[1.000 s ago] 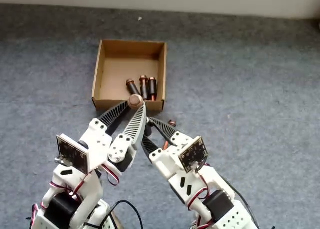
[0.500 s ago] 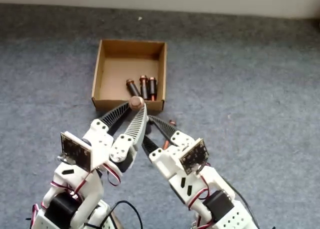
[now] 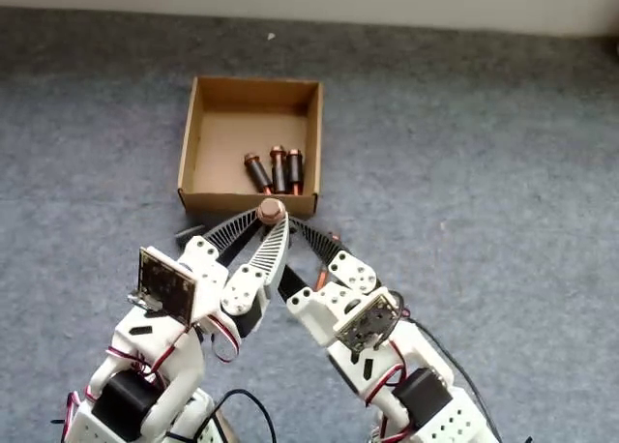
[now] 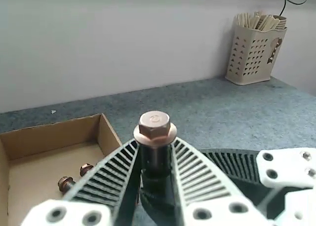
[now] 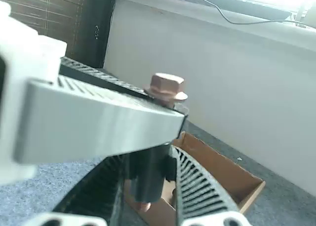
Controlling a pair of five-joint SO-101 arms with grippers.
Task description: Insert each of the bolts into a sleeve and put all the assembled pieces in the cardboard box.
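A copper hex-head bolt [image 3: 270, 211] stands upright just in front of the cardboard box [image 3: 193, 138], its head [image 4: 155, 127] above the fingers. My left gripper [image 4: 154, 154] is shut on the bolt's shank just under the head. Below it, a black sleeve [image 5: 145, 179] sits around the shank's lower part, and my right gripper [image 5: 148, 186] is shut on that sleeve. In the high view the left gripper [image 3: 263, 224] and right gripper [image 3: 288, 234] meet tip to tip. Three assembled pieces [image 3: 277, 170] lie side by side in the box.
A loose copper bolt [image 3: 333, 238] lies on the grey carpet under the right gripper's outer finger. A beige perforated basket of wooden sticks [image 4: 254, 48] stands by the wall far behind. Open carpet spreads to the right of the box.
The held bolt has shifted a little back from the box's front wall toward the arms. The left wrist has swung rightward and the right wrist has tilted over.
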